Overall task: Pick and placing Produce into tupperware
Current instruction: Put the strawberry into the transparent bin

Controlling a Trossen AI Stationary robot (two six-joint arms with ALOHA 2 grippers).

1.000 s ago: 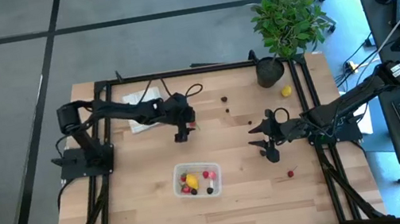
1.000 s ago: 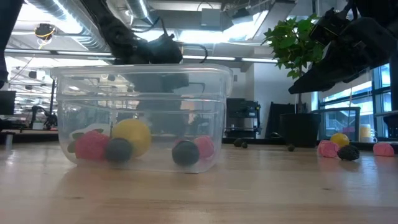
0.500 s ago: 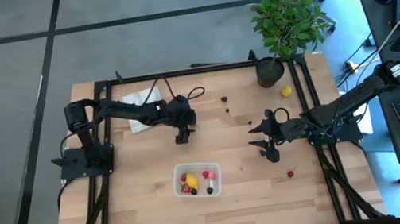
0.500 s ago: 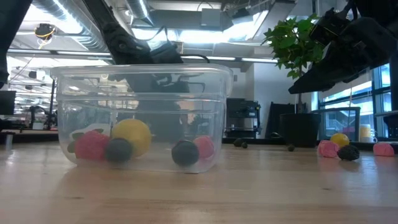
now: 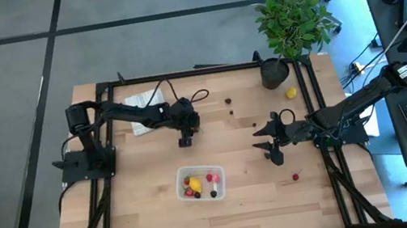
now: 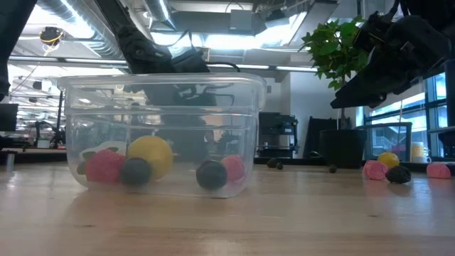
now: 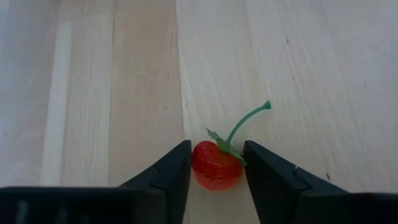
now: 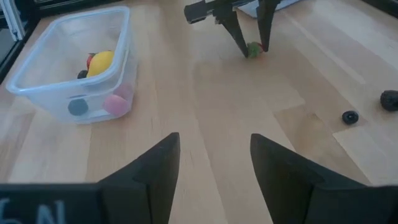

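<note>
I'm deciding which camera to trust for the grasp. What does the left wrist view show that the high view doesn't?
Only the left wrist view shows the red strawberry with its green stem sitting between the left gripper, jaws close on either side. Only the high view shows the tupperware, potted plant, the right gripper and scattered produce. Both show the left gripper low over the wooden table.

No readable text, label, brand or number on any surface. Pale mark on dark gripper body [image 8: 43, 211] in right wrist view, cut by picture edge, perhaps lettering; not legible.
</note>
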